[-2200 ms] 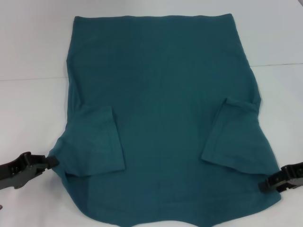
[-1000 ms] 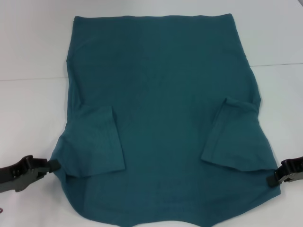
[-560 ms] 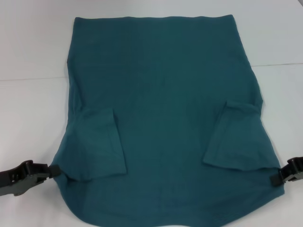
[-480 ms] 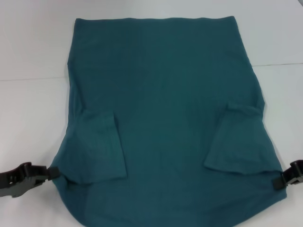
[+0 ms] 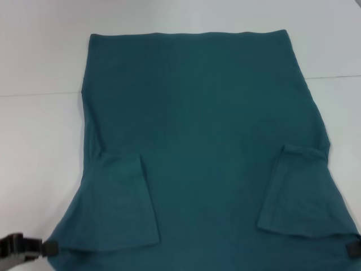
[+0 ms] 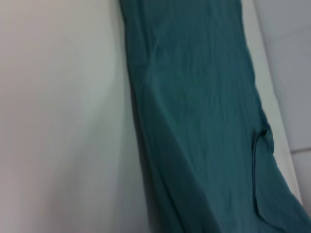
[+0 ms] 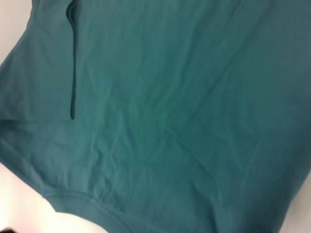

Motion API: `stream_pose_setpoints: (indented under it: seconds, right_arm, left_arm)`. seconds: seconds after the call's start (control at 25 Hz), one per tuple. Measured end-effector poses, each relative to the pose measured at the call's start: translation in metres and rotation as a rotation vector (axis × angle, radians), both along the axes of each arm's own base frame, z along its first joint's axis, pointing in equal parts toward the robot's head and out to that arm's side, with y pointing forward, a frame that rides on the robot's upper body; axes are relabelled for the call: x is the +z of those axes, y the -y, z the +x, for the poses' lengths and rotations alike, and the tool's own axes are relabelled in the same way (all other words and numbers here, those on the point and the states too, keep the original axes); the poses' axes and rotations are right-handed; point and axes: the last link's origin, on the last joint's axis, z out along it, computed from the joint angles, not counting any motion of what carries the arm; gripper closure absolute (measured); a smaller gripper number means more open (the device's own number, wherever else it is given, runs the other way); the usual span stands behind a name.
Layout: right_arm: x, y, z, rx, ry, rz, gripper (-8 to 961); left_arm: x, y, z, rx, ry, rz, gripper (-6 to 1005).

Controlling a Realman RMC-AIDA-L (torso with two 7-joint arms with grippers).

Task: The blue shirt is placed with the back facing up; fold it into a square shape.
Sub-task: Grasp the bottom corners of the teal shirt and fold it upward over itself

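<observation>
Both pincers clamped on blue shirt (image 5: 203,141) corners, left pincer (image 5: 48,247), right pincer (image 5: 351,249), dragged nearer than before.

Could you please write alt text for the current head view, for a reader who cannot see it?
A blue shirt lies back-up on a white table, both sleeves folded inward. The left end effector and right end effector sit at its near corners.

Blue shirt (image 5: 203,141): soft matt knit cloth, fine creases across back, stitched hems on folded-in sleeves. Bench (image 5: 39,141): smooth white surface, faint sheen, thin seam line running across. Left gripper (image 5: 49,247) and right gripper (image 5: 351,249): black hard material, plastic-looking, matt to slightly glossy, at near shirt corners.
</observation>
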Motion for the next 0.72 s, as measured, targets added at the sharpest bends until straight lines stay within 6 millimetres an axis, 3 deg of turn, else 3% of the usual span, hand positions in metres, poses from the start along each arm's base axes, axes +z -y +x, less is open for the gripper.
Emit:
stream_pose_setpoints:
  seconds: [0.2, 0.36, 0.56, 0.72]
  right_arm:
    - [0.003, 0.022, 0.01, -0.025, -0.034, -0.026, 930]
    - [0.003, 0.027, 0.015, -0.032, -0.03, -0.02, 927]
    - [0.005, 0.017, 0.009, 0.031, -0.05, 0.012, 924]
    - [0.006, 0.004, -0.002, 0.082, -0.085, 0.049, 922]
  left_arm:
    - [0.002, 0.022, -0.002, -0.016, 0.021, -0.058, 997]
    - [0.003, 0.036, -0.002, -0.034, 0.039, -0.09, 997]
    - [0.002, 0.027, 0.01, -0.115, 0.065, -0.126, 997]
    - [0.001, 0.002, 0.027, -0.179, 0.085, -0.126, 997]
